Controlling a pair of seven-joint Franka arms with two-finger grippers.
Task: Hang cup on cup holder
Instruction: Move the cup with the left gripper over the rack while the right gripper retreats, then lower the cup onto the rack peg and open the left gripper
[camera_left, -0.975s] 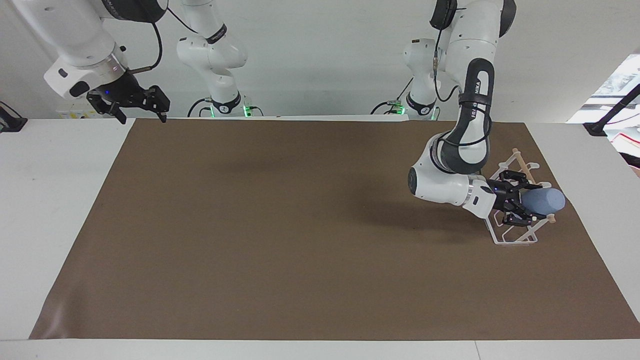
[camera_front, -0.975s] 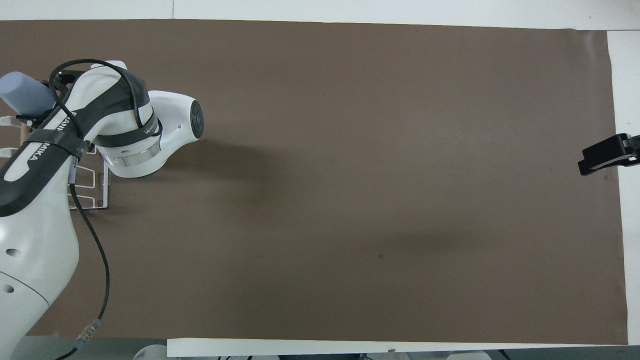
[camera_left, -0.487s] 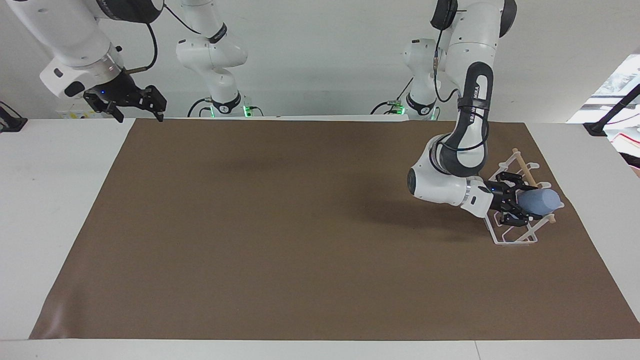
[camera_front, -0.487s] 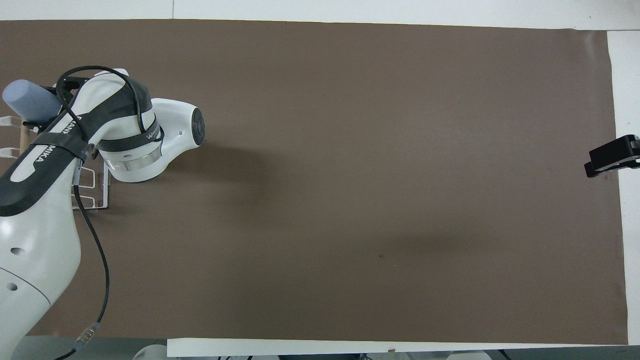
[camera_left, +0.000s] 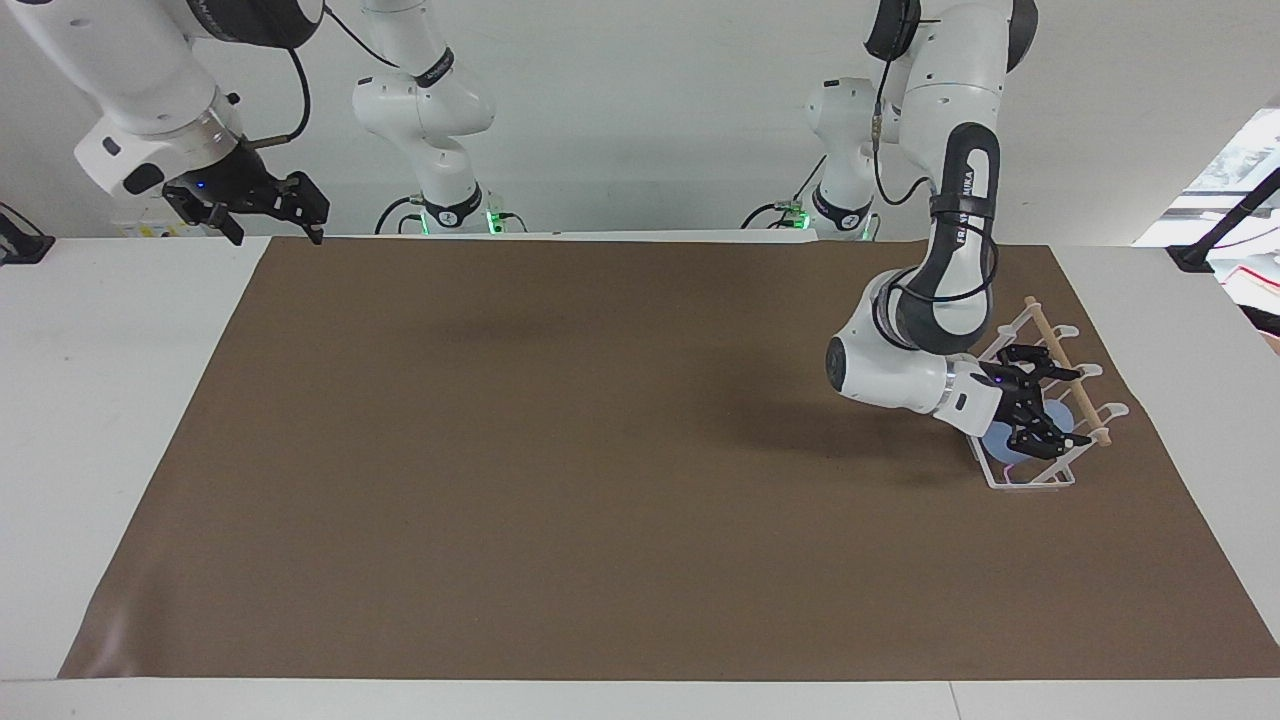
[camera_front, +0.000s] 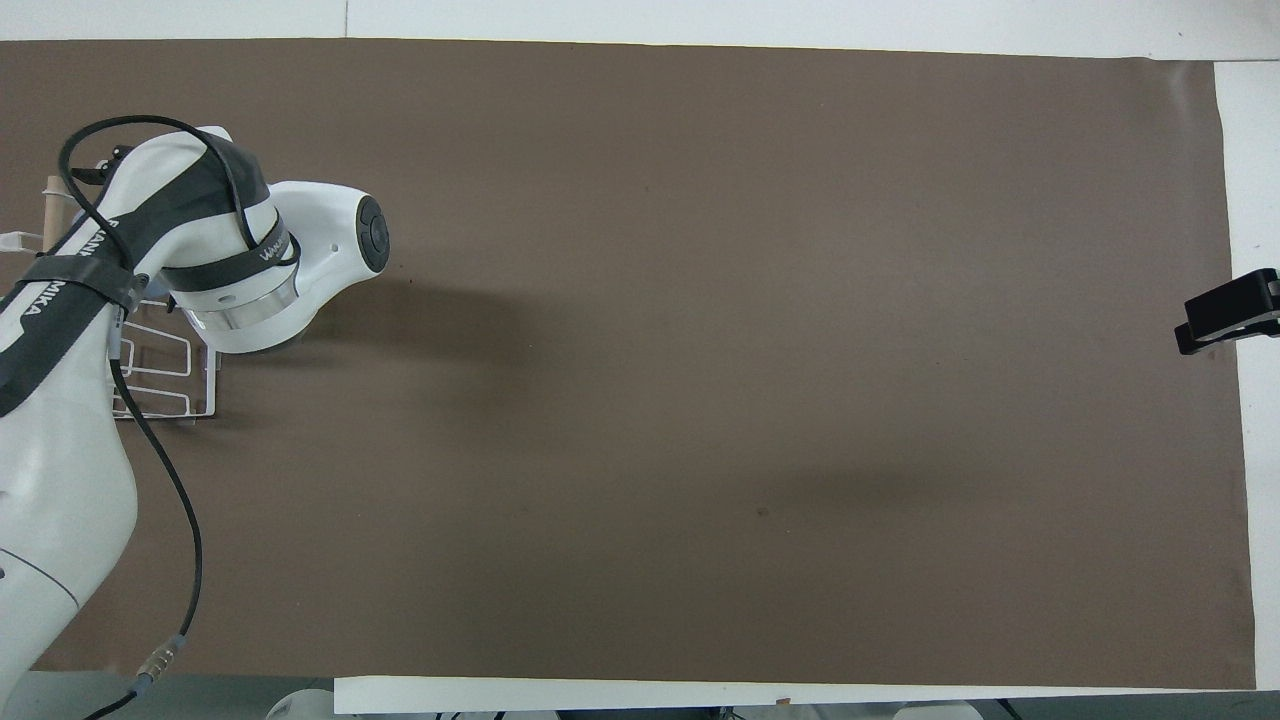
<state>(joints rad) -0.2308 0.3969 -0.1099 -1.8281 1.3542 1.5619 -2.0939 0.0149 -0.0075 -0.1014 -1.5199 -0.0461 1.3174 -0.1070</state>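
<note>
The light-blue cup (camera_left: 1001, 441) lies tilted inside the white wire cup holder (camera_left: 1030, 484), below its wooden rod (camera_left: 1052, 337), at the left arm's end of the table. My left gripper (camera_left: 1069, 408) is low over the holder with its fingers spread, and the cup shows under and between them. In the overhead view the left arm hides the cup and gripper; only part of the holder (camera_front: 165, 390) shows. My right gripper (camera_left: 262, 212) waits open and empty, raised over the right arm's end of the table, and shows at the overhead view's edge (camera_front: 1225, 314).
A brown mat (camera_left: 600, 450) covers most of the white table (camera_left: 100, 400). The holder stands near the mat's edge at the left arm's end.
The cup, held above the rod a second ago, has gone down into the holder under my left gripper. The left arm lowered and shifted a little. The right gripper barely moved.
</note>
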